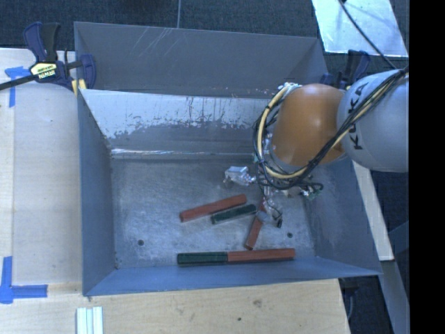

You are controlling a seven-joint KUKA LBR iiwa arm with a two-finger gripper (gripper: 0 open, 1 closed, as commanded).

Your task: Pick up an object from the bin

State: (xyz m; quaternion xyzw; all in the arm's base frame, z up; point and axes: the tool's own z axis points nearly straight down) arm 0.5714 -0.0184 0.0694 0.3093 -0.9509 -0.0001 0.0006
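We see a dark green front stick (201, 258) end to end with a red-brown front stick (261, 255) along the bin's (97, 207) near wall. Mid-floor lie a long red-brown stick (212, 208), a short dark green stick (233, 215) just beside it, then a stubby brown stick (253, 234). The gripper (268, 202) sits low by their right ends, under the orange cover (309, 124); we can't tell if the claw is open or closed.
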